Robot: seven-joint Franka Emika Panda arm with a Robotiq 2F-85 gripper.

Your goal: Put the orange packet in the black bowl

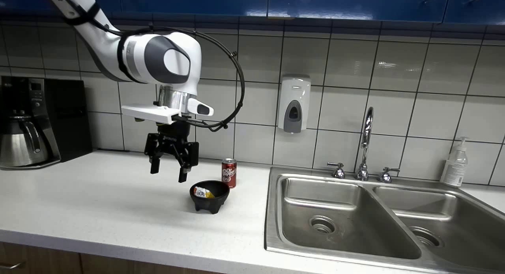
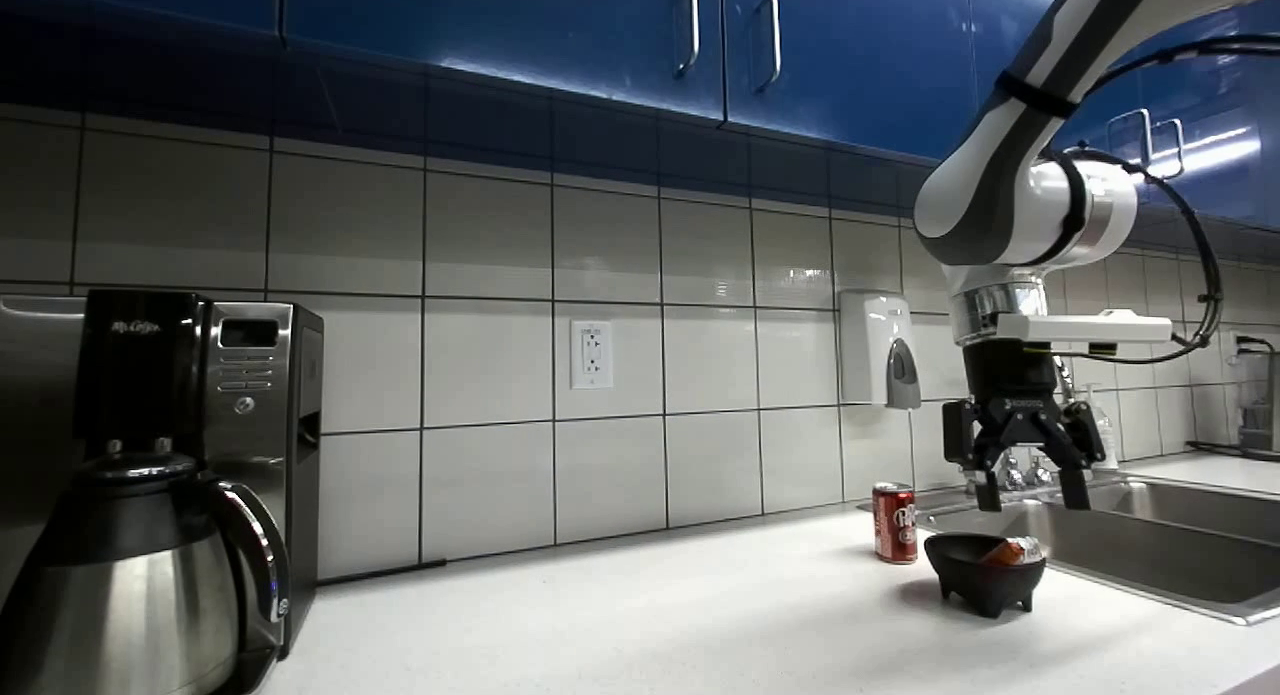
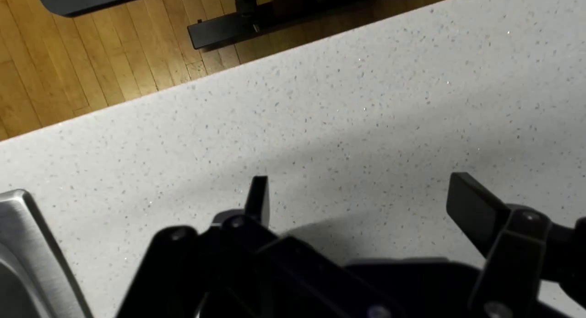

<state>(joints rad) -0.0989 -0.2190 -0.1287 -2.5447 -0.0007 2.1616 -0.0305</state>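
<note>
In an exterior view's lower middle, the orange packet sits in the black bowl — below and right of the gripper, spread apart, empty — so backing off seems next.

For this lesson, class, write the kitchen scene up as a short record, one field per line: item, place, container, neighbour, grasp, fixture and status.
Item: orange packet
Place: inside the black bowl
Container: the black bowl, upright on short feet on the white counter
Neighbour: red can, upright beside the black bowl, a narrow gap between them in an exterior view
Grasp: tool open, above the white counter, holding nothing
Fixture: steel sink with two basins
Status: placement looks complete
</note>
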